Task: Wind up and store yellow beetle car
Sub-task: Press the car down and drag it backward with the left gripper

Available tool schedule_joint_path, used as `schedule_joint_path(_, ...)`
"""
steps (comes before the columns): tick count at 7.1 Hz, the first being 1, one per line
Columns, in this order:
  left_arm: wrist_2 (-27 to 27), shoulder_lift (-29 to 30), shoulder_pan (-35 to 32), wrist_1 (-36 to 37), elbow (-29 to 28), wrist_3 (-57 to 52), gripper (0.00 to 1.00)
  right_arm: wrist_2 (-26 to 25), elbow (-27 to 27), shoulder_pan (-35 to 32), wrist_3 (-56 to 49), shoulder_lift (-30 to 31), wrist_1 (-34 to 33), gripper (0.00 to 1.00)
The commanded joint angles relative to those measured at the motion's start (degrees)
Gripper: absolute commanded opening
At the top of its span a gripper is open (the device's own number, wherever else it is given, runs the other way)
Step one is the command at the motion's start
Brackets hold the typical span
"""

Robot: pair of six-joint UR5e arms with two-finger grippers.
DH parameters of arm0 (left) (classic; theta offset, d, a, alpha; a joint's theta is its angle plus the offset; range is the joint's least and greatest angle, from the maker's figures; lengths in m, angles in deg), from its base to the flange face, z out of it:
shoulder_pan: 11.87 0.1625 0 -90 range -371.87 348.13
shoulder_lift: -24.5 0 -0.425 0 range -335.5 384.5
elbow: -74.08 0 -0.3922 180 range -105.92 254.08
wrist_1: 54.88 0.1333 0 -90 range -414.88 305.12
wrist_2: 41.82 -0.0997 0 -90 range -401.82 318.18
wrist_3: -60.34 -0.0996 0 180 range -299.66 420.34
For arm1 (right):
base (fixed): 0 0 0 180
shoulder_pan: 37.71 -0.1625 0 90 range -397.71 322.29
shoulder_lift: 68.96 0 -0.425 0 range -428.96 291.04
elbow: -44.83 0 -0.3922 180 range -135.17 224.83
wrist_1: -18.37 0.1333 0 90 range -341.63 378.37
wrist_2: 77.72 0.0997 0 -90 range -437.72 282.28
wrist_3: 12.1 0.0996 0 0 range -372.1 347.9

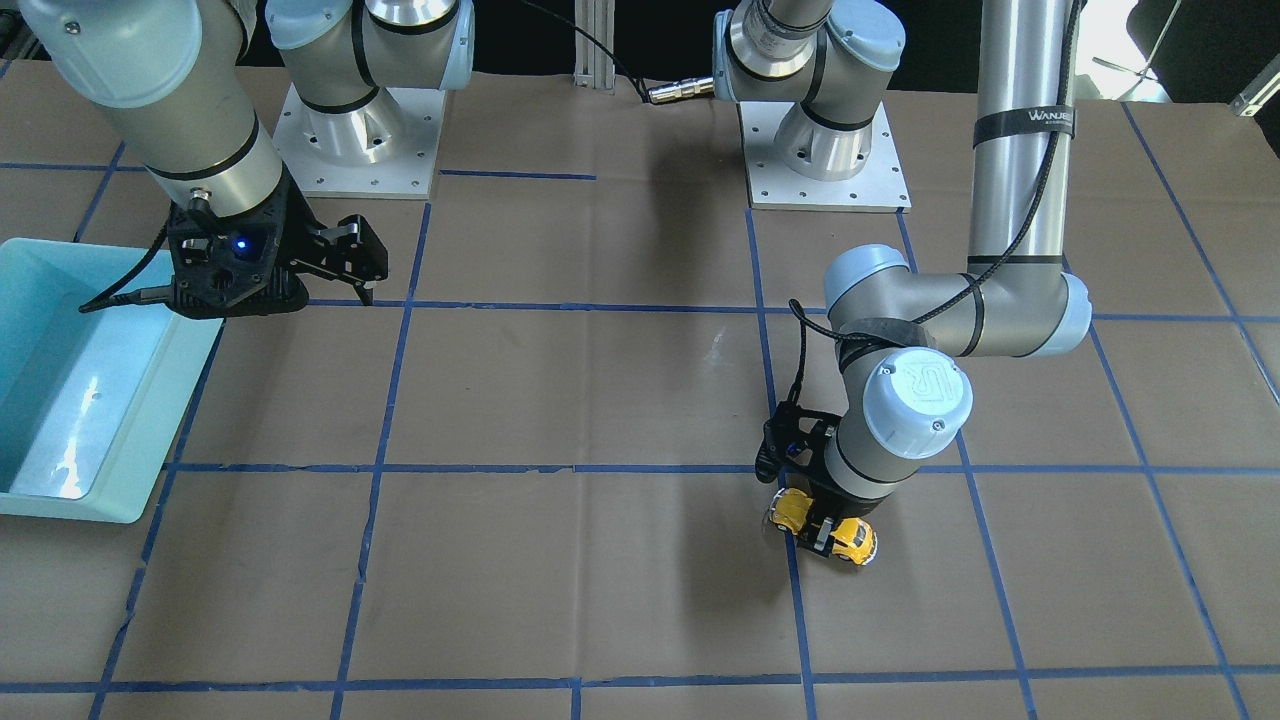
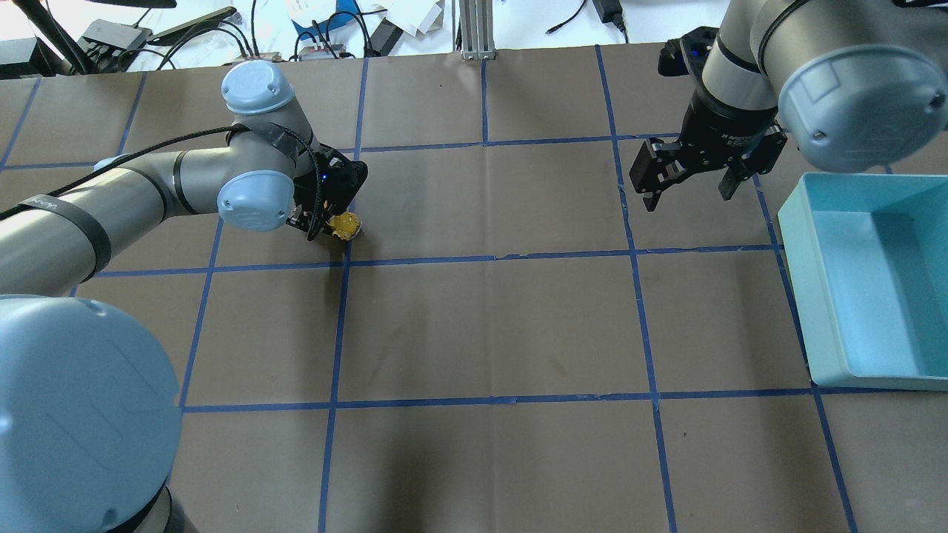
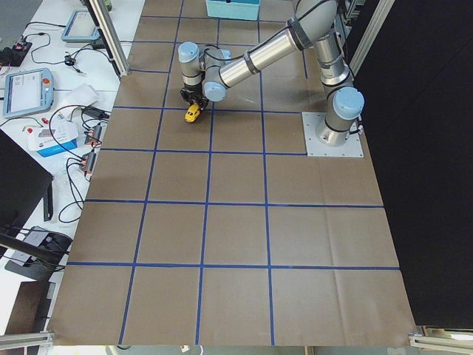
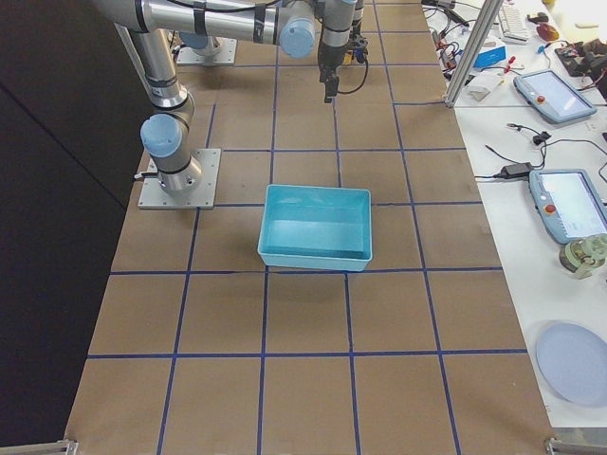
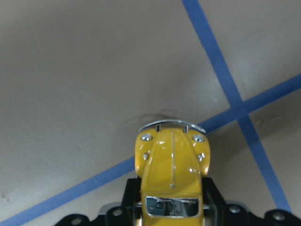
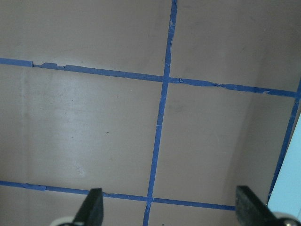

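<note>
The yellow beetle car (image 1: 855,538), pinched by the left pincer (image 1: 822,530), should be dragged backward, wheels kept on the tabletop (image 1: 600,400).

A light-blue bin (image 4: 313,260) sits on the brown, blue-taped table (image 4: 303,379); alongside lie what look like tablets (image 4: 553,96).

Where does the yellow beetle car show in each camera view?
Exterior front-facing: yellow beetle car lower right of centre.
Overhead exterior: left of centre.
Exterior left: upper left of centre.
Exterior right: not in view.
Left wrist: bottom centre.
Right wrist: not in view.
Shared landmark: the blue tape crossing beside it.
</note>
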Motion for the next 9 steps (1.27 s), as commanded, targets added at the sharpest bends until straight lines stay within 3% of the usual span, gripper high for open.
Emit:
schedule_joint_path(1,-0.04,0.19,0.06,0.32,0.09,0.56,0.00,0.00,0.00,0.00,0.00,0.00,0.00,1.00)
schedule_joint_path(9,0.05,0.80,1.12,0.58,-1.32,4.00,0.00,0.00,0.09,0.00,0.00,0.00,0.00,1.00)
